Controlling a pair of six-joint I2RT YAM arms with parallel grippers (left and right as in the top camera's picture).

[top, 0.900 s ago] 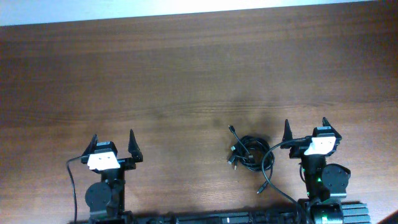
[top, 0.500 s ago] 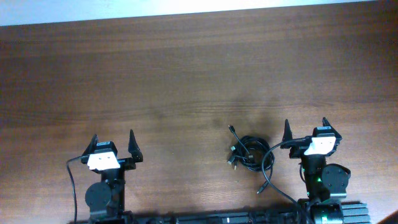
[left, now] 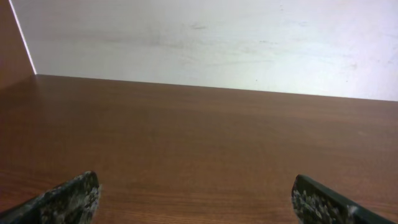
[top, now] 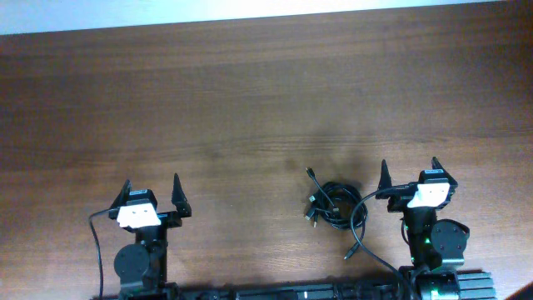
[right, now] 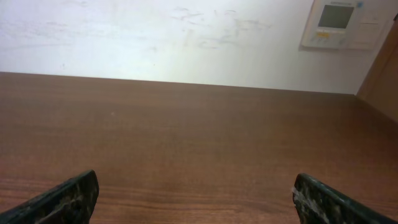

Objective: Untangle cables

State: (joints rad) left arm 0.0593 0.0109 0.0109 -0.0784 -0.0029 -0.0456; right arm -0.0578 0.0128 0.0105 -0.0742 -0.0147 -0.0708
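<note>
Dark brown wood grain covers the worktop point(top: 250, 100), which runs back to a white wall point(left: 217, 43). A pale control panel point(right: 345, 23) with a small screen is mounted on that wall, seen at the upper right of the right wrist view.

Both arms sit at the near edge, well apart from each other. The left tool point(top: 152, 187) has its two dark fingers spread wide and nothing between them. Its wrist camera shows the same, with the left tool point(left: 196, 208) framed by one fingertip at each lower corner and only wood in the gap. The right tool point(top: 408, 168) is likewise spread to its full width and grips nothing. In its own wrist view the right tool point(right: 196, 208) has its fingertips at the lower corners, apart from one another.

From overhead, the cables point(top: 333, 204) lie on the worktop as one small black bundle of knotted loops, near the right tool on the side facing the left arm, and touched by neither tool. One short end with a plug sticks out of the bundle toward the far side. A black wire point(top: 359, 212) from the right arm curves past the bundle's edge; whether it touches the bundle cannot be told.
</note>
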